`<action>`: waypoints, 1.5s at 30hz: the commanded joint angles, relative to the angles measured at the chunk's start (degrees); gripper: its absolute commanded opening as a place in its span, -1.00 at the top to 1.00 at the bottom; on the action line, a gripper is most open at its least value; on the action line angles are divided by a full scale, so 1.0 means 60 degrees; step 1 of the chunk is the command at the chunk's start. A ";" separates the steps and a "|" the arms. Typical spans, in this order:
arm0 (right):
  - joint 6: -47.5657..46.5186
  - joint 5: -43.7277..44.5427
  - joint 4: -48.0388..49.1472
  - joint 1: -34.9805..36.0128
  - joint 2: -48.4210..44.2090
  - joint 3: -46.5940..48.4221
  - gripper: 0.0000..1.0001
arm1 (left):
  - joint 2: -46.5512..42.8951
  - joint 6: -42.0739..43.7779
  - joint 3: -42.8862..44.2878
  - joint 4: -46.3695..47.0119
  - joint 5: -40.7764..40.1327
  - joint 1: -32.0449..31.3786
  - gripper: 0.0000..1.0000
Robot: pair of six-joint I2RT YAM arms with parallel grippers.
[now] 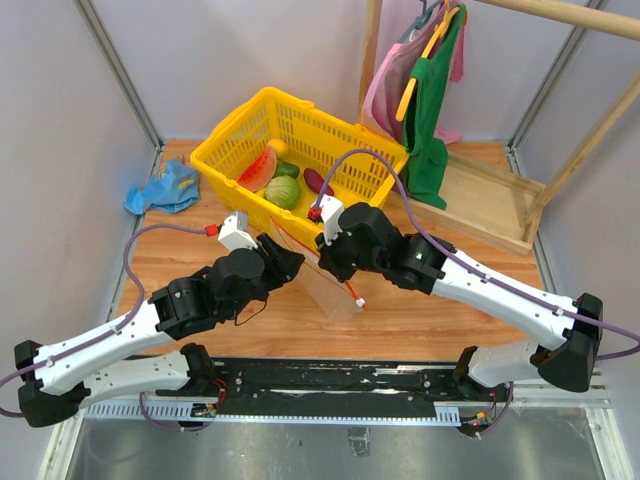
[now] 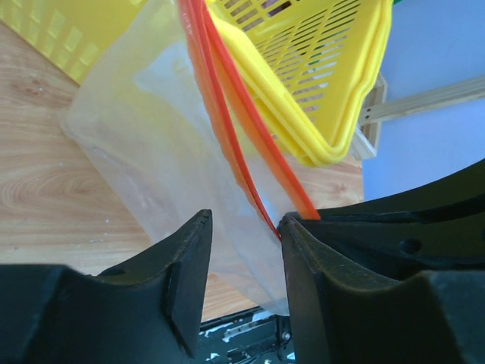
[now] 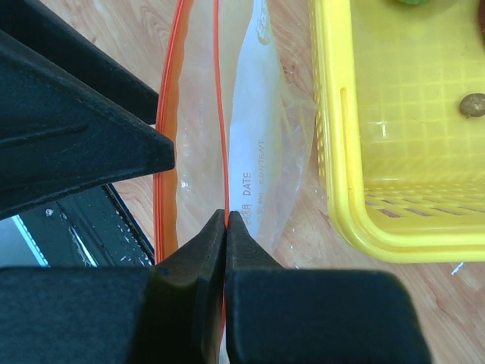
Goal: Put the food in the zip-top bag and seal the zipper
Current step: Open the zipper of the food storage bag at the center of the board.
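The clear zip-top bag point(image 1: 335, 290) hangs between my two grippers in front of the yellow basket point(image 1: 232, 138). Its mouth is parted. My right gripper point(image 3: 227, 214) is shut on one lip of the red-orange zipper point(image 3: 220, 114). My left gripper point(image 2: 244, 220) is open, with the bag point(image 2: 151, 152) between its jaws and the zipper strip point(image 2: 227, 129) against its right finger. The food lies in the basket: watermelon wedge point(image 1: 258, 168), striped green melon point(image 1: 283, 191), purple piece point(image 1: 318, 181), yellow-orange fruit point(image 1: 277, 148), small green piece point(image 1: 287, 170).
The basket point(image 3: 379, 152) stands just behind the bag. A blue cloth point(image 1: 165, 188) lies at the far left. A wooden rack with green point(image 1: 430, 110) and pink garments stands on a wooden base point(image 1: 490, 200) at the back right.
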 commanded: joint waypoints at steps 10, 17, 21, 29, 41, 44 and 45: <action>-0.0293 0.1026 -0.0275 0.0127 -0.0281 0.0246 0.99 | 0.0133 -0.0199 0.0004 -0.0933 -0.0251 -0.0061 0.70; -0.0411 0.2672 -0.1334 0.0117 -0.0161 0.0607 0.99 | 0.0249 0.0270 0.0687 -0.1373 0.0052 -0.0060 0.99; -0.0527 0.3559 -0.1794 0.0102 -0.0106 0.0763 0.99 | 0.0290 0.0464 0.1204 -0.1882 0.0391 -0.0054 0.99; -0.0328 0.5913 -0.2664 0.0089 0.0106 0.1062 0.99 | 0.0629 0.0678 0.2282 -0.3588 0.1236 -0.0061 1.00; -0.0761 0.4165 -0.2011 -0.0008 -0.0017 0.0810 0.99 | 0.0787 0.0950 0.2396 -0.3809 0.1531 -0.0062 0.99; -0.0945 0.3003 -0.1487 0.0122 -0.0070 0.0712 0.99 | 0.0725 0.0987 0.2111 -0.2927 0.1425 -0.0061 0.81; -0.0944 0.2760 -0.1408 0.0205 -0.0034 0.0729 0.99 | 0.0711 0.1013 0.2023 -0.2633 0.1373 -0.0060 0.72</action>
